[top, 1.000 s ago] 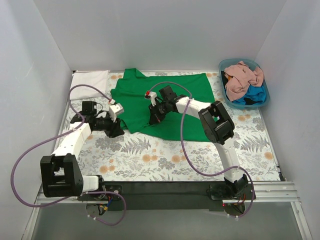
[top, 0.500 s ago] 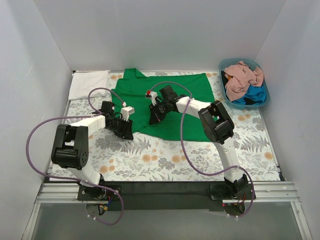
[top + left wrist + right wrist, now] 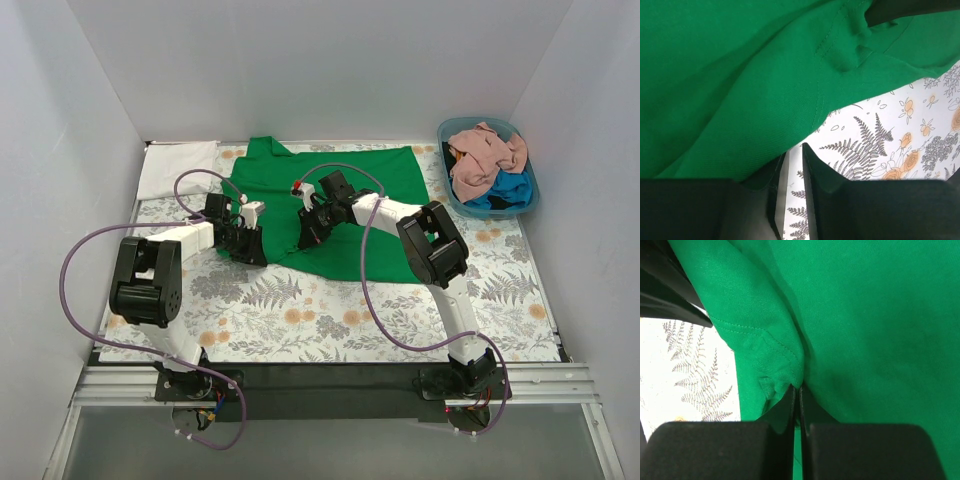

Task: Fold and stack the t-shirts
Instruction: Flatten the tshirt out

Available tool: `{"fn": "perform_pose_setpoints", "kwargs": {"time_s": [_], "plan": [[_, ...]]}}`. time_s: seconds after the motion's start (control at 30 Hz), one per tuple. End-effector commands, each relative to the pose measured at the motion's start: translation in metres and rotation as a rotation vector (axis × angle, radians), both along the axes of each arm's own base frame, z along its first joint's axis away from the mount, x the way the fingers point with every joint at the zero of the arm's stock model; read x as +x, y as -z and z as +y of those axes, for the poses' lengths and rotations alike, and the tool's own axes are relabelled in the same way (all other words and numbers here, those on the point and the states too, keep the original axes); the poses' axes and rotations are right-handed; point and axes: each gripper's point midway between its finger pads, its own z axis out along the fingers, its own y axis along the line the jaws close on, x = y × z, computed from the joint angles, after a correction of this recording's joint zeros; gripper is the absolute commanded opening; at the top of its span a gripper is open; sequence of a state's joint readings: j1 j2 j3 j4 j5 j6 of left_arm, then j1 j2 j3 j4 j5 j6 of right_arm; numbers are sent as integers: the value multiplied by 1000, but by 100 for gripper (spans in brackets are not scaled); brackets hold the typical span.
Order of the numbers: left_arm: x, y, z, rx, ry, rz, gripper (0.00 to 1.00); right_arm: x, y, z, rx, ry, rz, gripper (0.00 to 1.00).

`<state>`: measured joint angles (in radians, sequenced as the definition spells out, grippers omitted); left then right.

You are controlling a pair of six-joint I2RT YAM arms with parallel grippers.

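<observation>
The bright green t-shirt (image 3: 365, 190) lies spread at the back middle of the floral covering. My right gripper (image 3: 306, 236) is at its near hem. In the right wrist view the jaws (image 3: 797, 388) are shut on a bunched fold of the green t-shirt (image 3: 880, 315). My left gripper (image 3: 252, 243) is at the shirt's near left edge. In the left wrist view its jaws (image 3: 794, 150) stand a narrow gap apart with the covering showing between them. The green t-shirt (image 3: 740, 75) drapes over the left fingertip. A salmon-pink t-shirt (image 3: 485, 150) and a blue t-shirt (image 3: 510, 190) lie crumpled in the tub.
The blue plastic tub (image 3: 530, 205) stands at the back right. A folded white t-shirt (image 3: 178, 165) lies at the back left corner. White walls close in three sides. Purple cables loop from both arms over the floral covering (image 3: 300, 310).
My left arm has swung in from the left, and its gripper has moved down to the green shirt's edge. The right gripper has stayed put on the fold.
</observation>
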<state>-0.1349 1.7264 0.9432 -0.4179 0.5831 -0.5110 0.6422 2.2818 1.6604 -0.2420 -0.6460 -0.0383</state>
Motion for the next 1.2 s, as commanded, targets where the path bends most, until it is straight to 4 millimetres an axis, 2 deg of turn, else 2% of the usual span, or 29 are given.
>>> {"fn": "perform_pose_setpoints", "kwargs": {"time_s": [0.0, 0.13, 0.33, 0.43, 0.47, 0.5, 0.53, 0.63, 0.8, 1.07, 1.17], "plan": [[1, -16, 0, 2, 5, -43, 13, -9, 9, -7, -41, -11, 18, 1], [-3, -24, 3, 13, -1, -58, 1, -10, 4, -6, -29, -16, 16, 1], [-9, -47, 3, 4, 4, -105, 0, -18, -11, -8, -9, -30, 12, 1], [-11, -44, 7, 24, -11, -99, 0, -22, -13, -8, -8, -40, 3, 1], [-12, -40, 9, 36, -25, -78, 2, -21, -12, -8, -9, -40, 1, 1], [-13, -35, 9, 39, -41, -51, 24, -21, -9, -8, -15, -40, 6, 1], [-15, -29, 9, 39, -44, -27, 34, -21, -8, -8, -16, -39, 8, 1], [-15, -24, 6, 20, -57, -11, 43, -21, -5, -8, -21, -36, 12, 1], [-9, -14, 7, 30, -76, 4, 42, -19, -4, -7, -21, -35, 10, 1], [-2, -6, -4, -1, -77, 26, 39, -20, -4, -5, -15, -40, 17, 1], [3, -13, -5, -5, -78, 11, 26, -21, -6, -7, -15, -40, 12, 1]]}}
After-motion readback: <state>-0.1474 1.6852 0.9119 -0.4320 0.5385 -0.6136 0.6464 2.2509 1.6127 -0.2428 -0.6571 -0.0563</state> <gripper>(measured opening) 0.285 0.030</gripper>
